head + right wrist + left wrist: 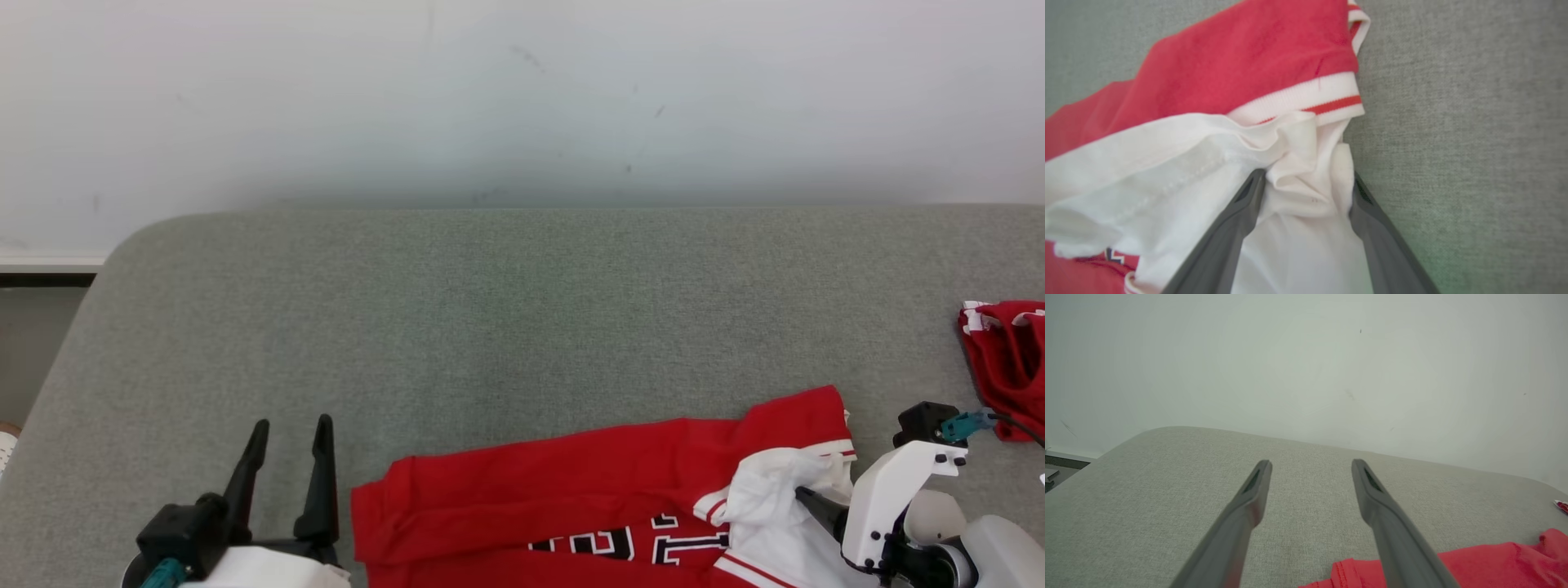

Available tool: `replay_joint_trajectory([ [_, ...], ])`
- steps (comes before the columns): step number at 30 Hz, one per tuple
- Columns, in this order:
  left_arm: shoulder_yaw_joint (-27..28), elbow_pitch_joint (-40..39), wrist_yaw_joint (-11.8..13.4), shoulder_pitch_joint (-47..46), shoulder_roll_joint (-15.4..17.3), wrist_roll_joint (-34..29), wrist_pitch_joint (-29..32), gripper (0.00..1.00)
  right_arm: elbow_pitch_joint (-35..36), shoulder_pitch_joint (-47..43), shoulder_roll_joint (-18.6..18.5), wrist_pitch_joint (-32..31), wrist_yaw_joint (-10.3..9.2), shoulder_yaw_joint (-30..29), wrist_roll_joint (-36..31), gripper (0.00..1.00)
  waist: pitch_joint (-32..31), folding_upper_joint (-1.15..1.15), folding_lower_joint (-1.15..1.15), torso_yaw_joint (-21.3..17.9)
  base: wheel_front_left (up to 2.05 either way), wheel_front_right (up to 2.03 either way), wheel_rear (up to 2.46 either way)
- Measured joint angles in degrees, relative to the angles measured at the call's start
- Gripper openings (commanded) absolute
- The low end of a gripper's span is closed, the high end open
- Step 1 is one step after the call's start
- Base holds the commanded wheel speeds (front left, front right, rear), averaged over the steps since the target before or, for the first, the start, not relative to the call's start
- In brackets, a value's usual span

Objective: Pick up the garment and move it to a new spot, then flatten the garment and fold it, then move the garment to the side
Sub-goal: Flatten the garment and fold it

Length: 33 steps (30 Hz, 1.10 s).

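At bottom edge, garment point(571, 490) (partly) cropped.

Garments: two. One red-and-white jersey point(531, 490) at the near edge of the grey upholstered cushion point(522, 310), one red garment point(1008, 359) at its right edge. Grippers: two, left gripper point(292, 429) and right gripper point(1306, 179). Cushions: one.
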<state>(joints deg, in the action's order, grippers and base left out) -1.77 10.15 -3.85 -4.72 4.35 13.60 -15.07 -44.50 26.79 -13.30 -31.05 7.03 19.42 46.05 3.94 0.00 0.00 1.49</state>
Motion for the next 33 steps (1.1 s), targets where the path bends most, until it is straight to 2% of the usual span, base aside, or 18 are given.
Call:
replay_joint_trajectory([
  [2, 0.27, 0.36, -0.19, 0.00, -0.18, -0.01, 0.00, 1.00, 0.20, 0.09, 0.00, -1.07, 0.00, 0.44, 0.48, 1.00, -0.10, 0.00, 0.00, 0.20, 0.00, 0.00, 0.00],
  [4, 0.45, 0.78, -0.42, 0.00, -0.27, -0.10, -0.01, 1.00, 0.38, 0.22, -0.02, -1.85, 0.00, 0.68, 0.77, 0.44, -0.20, 0.00, 0.00, 0.35, 0.00, 0.00, 0.00],
  [6, 0.43, 1.03, -0.66, -0.01, -0.44, -0.10, -0.01, 1.00, 0.58, 0.26, -0.16, -1.83, 0.00, 0.87, 0.83, 0.00, -0.21, 0.00, 0.00, 0.45, 0.00, 0.00, 0.00],
  [11, 0.77, 1.40, -0.92, -0.10, -0.75, -0.16, -0.01, 1.00, 1.29, 0.65, 0.32, -1.41, 0.23, 1.69, 1.43, 0.00, -0.13, 0.00, 0.00, 0.50, 0.00, 0.00, 0.00],
  [17, 1.60, 1.42, -1.23, -0.11, -1.03, -0.59, 0.00, 1.00, 2.76, 0.96, -1.07, 0.41, 0.45, 2.05, 1.55, 0.00, -0.07, 0.00, 0.00, -0.32, 0.00, 0.00, 0.00],
  [28, 2.19, 1.05, -1.68, -0.04, -1.32, -1.46, 0.00, 1.00, 5.09, 2.30, -8.51, 2.82, 0.45, -2.83, -0.83, 0.00, -0.38, 0.00, 0.00, -2.70, 0.00, 0.00, 0.00],
  [33, 2.19, 0.81, -1.68, 0.15, -1.42, -1.51, 0.00, 1.00, 10.02, 1.39, -9.18, 2.60, 0.45, -4.60, -1.14, 0.00, -0.66, 0.00, 0.01, -3.45, 0.00, 0.00, 0.00],
])
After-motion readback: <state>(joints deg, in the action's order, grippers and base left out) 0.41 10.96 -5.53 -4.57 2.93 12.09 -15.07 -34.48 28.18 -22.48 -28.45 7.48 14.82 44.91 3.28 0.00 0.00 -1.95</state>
